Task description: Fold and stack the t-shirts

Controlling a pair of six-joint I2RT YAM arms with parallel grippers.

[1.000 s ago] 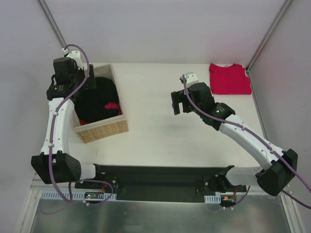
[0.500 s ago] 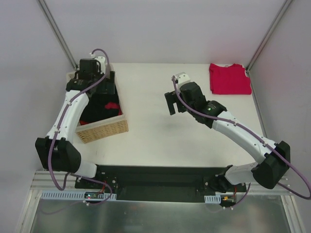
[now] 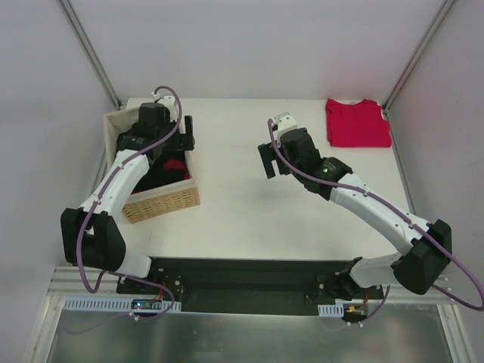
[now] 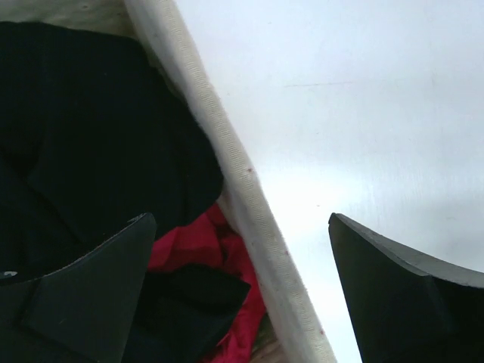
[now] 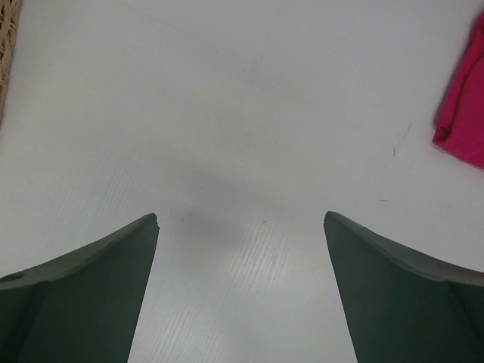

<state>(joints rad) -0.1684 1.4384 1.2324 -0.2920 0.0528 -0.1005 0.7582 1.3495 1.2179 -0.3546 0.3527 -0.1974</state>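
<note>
Left wrist view: left gripper, jaws apart, straddles the basket rim — closing here risks pinching it, not the black t-shirt. Right gripper likewise apart, empty.

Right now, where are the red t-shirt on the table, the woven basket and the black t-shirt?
red t-shirt on the table (image 3: 358, 125): top view, middle of its body.
woven basket (image 3: 160, 204): top view, near outer wall.
black t-shirt (image 4: 91, 128): left wrist view, bunched cloth inside the basket.
</note>
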